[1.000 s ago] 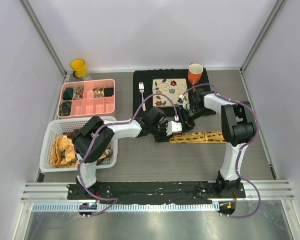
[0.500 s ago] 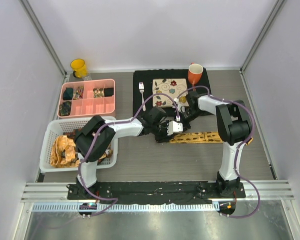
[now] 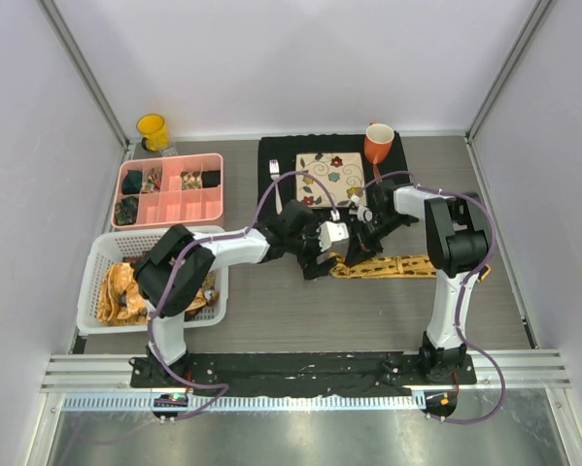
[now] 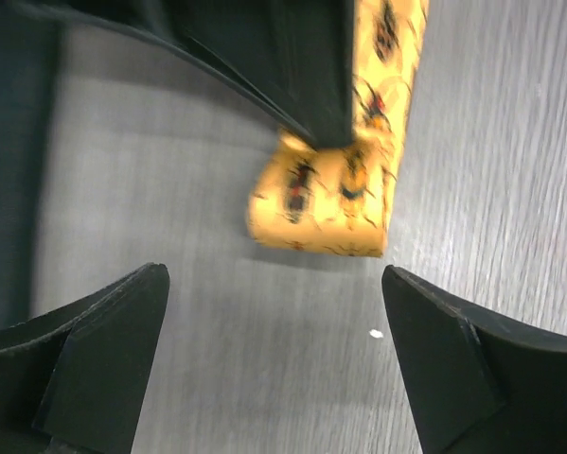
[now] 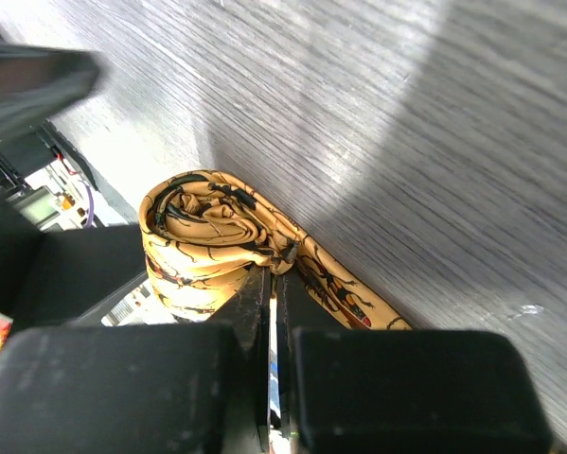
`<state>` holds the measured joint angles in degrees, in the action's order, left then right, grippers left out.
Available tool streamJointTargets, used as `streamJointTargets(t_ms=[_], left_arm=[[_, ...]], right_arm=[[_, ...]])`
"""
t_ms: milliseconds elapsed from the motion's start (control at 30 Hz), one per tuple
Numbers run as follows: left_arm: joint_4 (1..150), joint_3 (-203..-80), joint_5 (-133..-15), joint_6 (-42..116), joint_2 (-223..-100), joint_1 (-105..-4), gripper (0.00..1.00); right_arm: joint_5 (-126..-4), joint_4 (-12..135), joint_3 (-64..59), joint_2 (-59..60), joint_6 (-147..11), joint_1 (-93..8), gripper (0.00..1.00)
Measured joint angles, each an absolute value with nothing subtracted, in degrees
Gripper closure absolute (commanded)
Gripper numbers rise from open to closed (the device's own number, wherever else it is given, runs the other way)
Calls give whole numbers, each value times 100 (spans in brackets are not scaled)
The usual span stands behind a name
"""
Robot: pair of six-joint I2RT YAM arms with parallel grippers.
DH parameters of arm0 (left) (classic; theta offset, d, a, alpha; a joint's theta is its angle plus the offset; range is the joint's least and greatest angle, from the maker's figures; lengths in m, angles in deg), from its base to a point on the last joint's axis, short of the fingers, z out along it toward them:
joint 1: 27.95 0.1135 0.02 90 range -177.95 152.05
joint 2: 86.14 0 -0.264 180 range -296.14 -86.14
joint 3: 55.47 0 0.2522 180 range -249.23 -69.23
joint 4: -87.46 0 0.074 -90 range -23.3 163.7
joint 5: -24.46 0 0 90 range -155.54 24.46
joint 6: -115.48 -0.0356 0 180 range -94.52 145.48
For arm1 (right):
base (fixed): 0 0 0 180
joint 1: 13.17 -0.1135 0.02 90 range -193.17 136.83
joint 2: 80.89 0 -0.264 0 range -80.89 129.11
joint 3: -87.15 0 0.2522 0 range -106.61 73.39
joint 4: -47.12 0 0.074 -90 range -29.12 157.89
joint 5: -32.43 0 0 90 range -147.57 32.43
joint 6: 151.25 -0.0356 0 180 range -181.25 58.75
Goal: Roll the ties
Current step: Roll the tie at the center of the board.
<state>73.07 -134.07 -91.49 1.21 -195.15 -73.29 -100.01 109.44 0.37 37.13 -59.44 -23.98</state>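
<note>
Here we see a grey wood-grain table under both arms. At nine o'clock in the overhead view sits a white plastic lattice basket holding crumpled yellow fabric ties, and at ten o'clock a pink plastic compartment tray.

Just right of centre lies a mustard-yellow fabric tie with dark figures. Its flat length runs toward three o'clock, and its nine o'clock end is wound into a small roll resting on the table.

The left gripper stands spread wide with nothing in it. In its own camera the roll lies at twelve o'clock, apart from both fingers.

The right gripper is closed tight, its tips touching the roll's edge. We cannot tell whether a fold is caught between them.
</note>
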Motion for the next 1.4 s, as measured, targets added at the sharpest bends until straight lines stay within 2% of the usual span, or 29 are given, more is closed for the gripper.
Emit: streamJointTargets(t_ms=[233,333,433,800,900,1067,1333,1400], left_arm=[[8575,-12601,-8546,978,-18274,-7320,0],[8641,-12631,-8533,1179,-17940,-7316,0],[8573,-12863,-8927,1199,-18082,-7248,1],[8643,-12854,-9615,1478,-19432,-7217,11],[8628,-12854,-9707,1415,-19616,-7217,15],[8590,-12773,-9604,851,-19657,-7290,35],[8372,-12786,-9418,206,-19620,-7491,52],[8300,-12810,-9399,123,-19612,-7523,52]], right_arm=[[-9977,10898,57,3682,-5912,-2429,99],[-9937,10809,109,3621,-5892,-2488,99],[-9946,10736,120,3610,-5899,-2603,99],[-10010,10500,94,3619,-6071,-2916,99],[-10012,10494,59,3641,-6113,-2940,99],[-10010,10496,29,3647,-6128,-2971,99],[-9944,10503,24,3549,-6246,-3032,99],[-9905,10559,29,3494,-6299,-3045,99]])
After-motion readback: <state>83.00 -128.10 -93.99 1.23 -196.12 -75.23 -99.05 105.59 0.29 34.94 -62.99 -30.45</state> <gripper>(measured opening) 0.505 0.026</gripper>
